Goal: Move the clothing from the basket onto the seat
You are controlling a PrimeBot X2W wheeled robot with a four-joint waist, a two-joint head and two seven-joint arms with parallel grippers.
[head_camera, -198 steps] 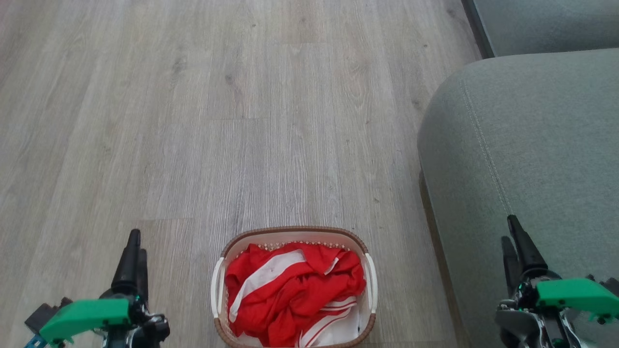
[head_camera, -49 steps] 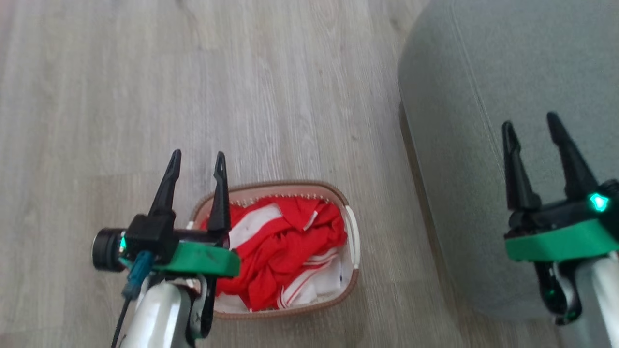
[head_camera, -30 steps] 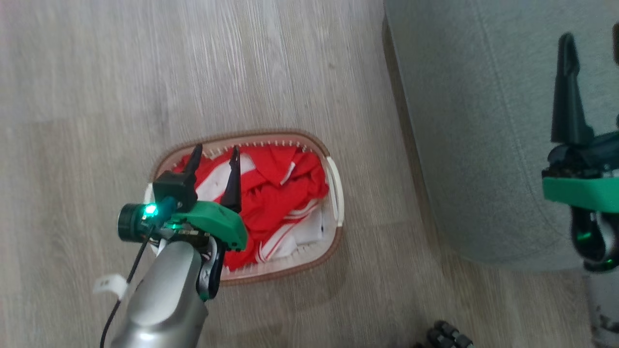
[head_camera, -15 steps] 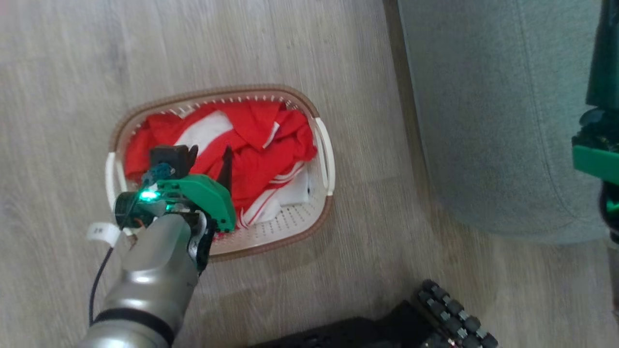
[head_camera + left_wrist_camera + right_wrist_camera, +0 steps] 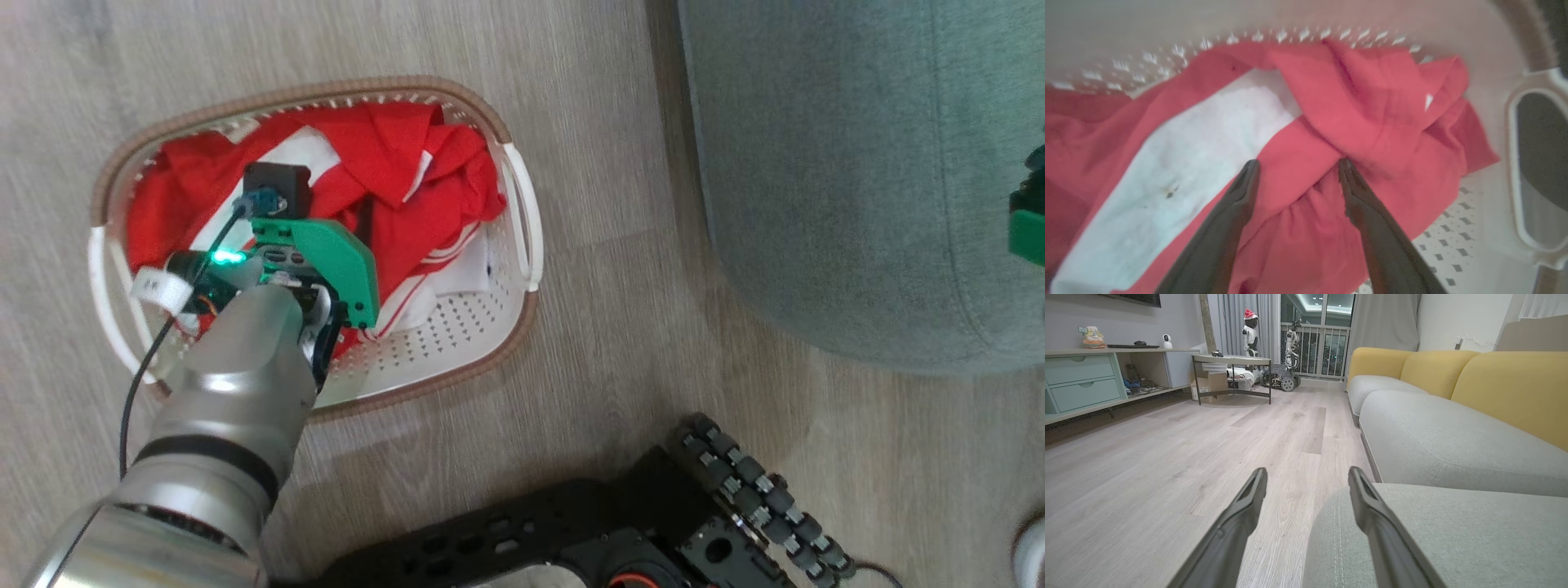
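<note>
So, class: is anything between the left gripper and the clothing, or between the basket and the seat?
Nothing visible. The open left gripper is inside the basket, fingertips at the clothing. Bare floor lies between basket and seat.

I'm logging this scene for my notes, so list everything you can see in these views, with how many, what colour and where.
Crumpled thin red clothing with white bands: one heap, red and white, inside the basket.
Oval white perforated plastic basket with brown rim: one, on the floor, left of the seat in the head view.
Rounded grey-green fabric seat cushion: one, head view's right.
Pale wood-look floor: grey-beige, under basket and sofa.
Yellow sofa back cushions: three, behind the grey seats.
Metal-legged side table: one, far across the room.
Black wheeled base: one, head view's bottom.
Left gripper: dark fingers open, tips in the clothing.
Right gripper: dark fingers open, above the seat's edge.
</note>
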